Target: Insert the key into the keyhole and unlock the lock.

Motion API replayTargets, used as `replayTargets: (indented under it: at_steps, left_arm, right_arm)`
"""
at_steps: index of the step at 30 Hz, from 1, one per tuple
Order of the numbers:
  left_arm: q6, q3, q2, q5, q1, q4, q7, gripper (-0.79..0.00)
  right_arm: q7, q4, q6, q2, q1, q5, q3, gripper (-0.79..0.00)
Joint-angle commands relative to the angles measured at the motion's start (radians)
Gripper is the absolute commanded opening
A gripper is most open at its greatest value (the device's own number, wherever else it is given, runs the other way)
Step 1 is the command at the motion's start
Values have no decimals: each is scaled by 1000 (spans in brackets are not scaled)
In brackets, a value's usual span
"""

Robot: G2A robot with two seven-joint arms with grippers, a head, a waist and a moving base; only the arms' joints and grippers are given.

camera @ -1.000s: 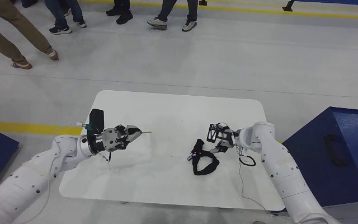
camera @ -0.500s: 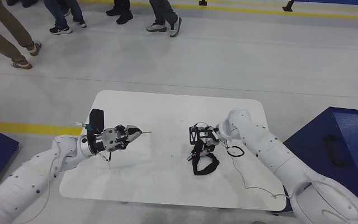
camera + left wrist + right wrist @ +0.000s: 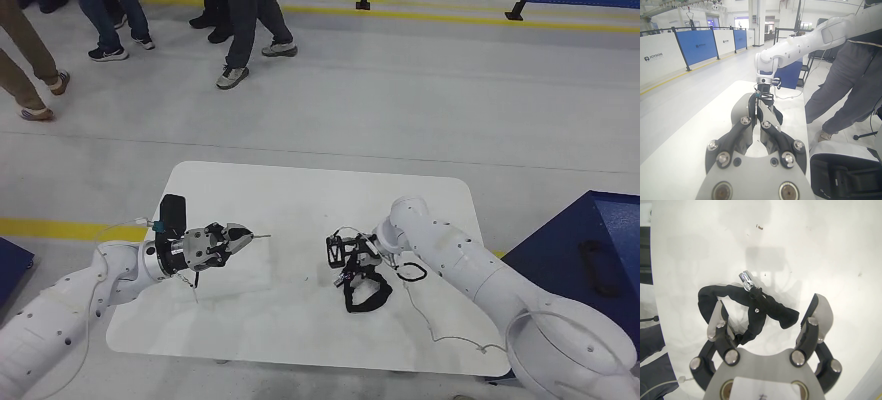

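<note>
My left gripper (image 3: 237,238) hovers over the left half of the white table (image 3: 300,195), shut on a thin metal key (image 3: 258,237) that points toward the middle. In the left wrist view the key (image 3: 755,116) sits edge-on between the closed fingers (image 3: 763,113). The lock (image 3: 368,291) is a black fabric-covered loop right of centre, with a short silver cylinder (image 3: 745,278) at one end. My right gripper (image 3: 342,251) hangs open just above it. Its two fingers straddle the black loop (image 3: 755,310) without touching it.
A thin white cable (image 3: 430,320) trails from the right arm across the table's right side, with a small black ring (image 3: 412,271) beside the wrist. A blue cabinet (image 3: 590,260) stands off the table's right edge. People stand on the floor beyond the far edge.
The right arm has swung left from the table's right side to a spot over the lock, gripper open throughout. The left arm and key have stayed still.
</note>
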Motion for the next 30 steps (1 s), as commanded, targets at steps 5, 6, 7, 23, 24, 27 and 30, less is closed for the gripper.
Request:
replayTargets:
  at_steps: [5,6,7,23,24,27,30]
  left_arm:
    - [0,0,0,0,0,0,0,-785]
    - [0,0,0,0,0,0,0,-785]
    - [0,0,0,0,0,0,0,-785]
    - [0,0,0,0,0,0,0,-785]
    - [0,0,0,0,0,0,0,-785]
    - [0,0,0,0,0,0,0,-785]
    - [0,0,0,0,0,0,0,-785]
  right_arm:
    - [38,47,0,-30,-12,43,0,-416]
    - [50,53,0,-35,-10,55,0,-416]
    - [65,55,0,-40,-12,65,0,-416]
    - [288,-18,0,-36,8,260,0,-308]
    - [319,-35,0,-30,12,290,0,-292]
    - [416,-86,0,-12,21,399,0,-320]
    - [495,-87,0,-3,28,455,0,-289]
